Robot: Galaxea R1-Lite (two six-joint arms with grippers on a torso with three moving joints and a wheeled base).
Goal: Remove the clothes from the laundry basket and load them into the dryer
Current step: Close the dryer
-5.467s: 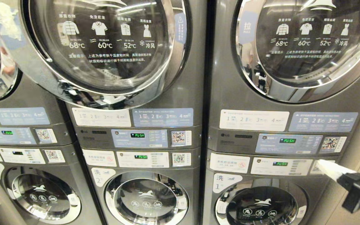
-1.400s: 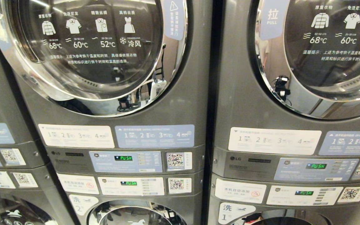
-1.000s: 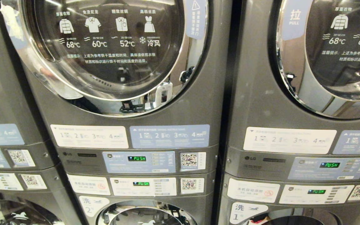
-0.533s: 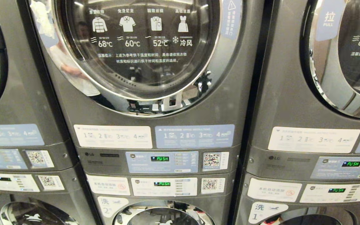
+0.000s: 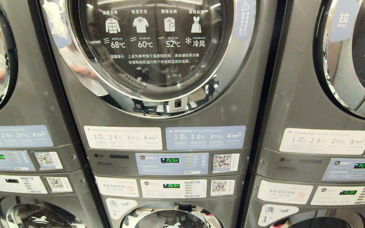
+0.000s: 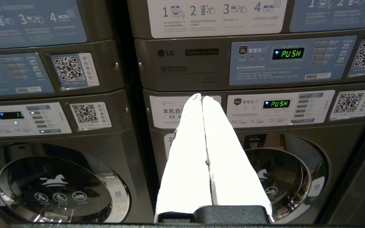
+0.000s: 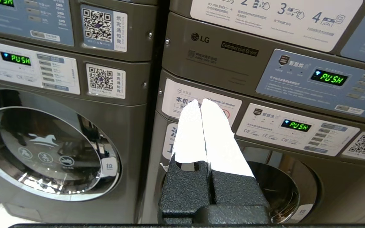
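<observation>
Two idle tools facing a wall of closed machines

Three stacked columns of grey machines fill the head view, dryers above, washers below. The middle dryer (image 5: pixel 157 50) has its round chrome-rimmed door shut; through the dark glass no contents can be made out, only reflections and the printed temperature icons. Its control panel (image 5: pixel 171 164) shows a green "PUSH" readout. No clothes and no laundry basket appear in any view.

Left tool (image 6: pixel 201 98): white fingers (image 6: pixel 188 152) pressed together, tips meeting, nothing between them. It points at the front of a lower washer (image 6: pixel 284 177), tips level with that machine's label strip; the dryer panel sits above the tips. The washer's door is closed, and its contents cannot be told.

Right tool (image 7: pixel 200 102): fingers likewise closed flat on each other, empty. Ahead of its tips is a white label (image 7: pixel 201 103) on another washer, whose round door (image 7: pixel 277 190) lies below and beyond. A neighbouring washer door (image 7: pixel 46 152) sits off to one side, also shut.

Neither arm appears in the head view.
</observation>
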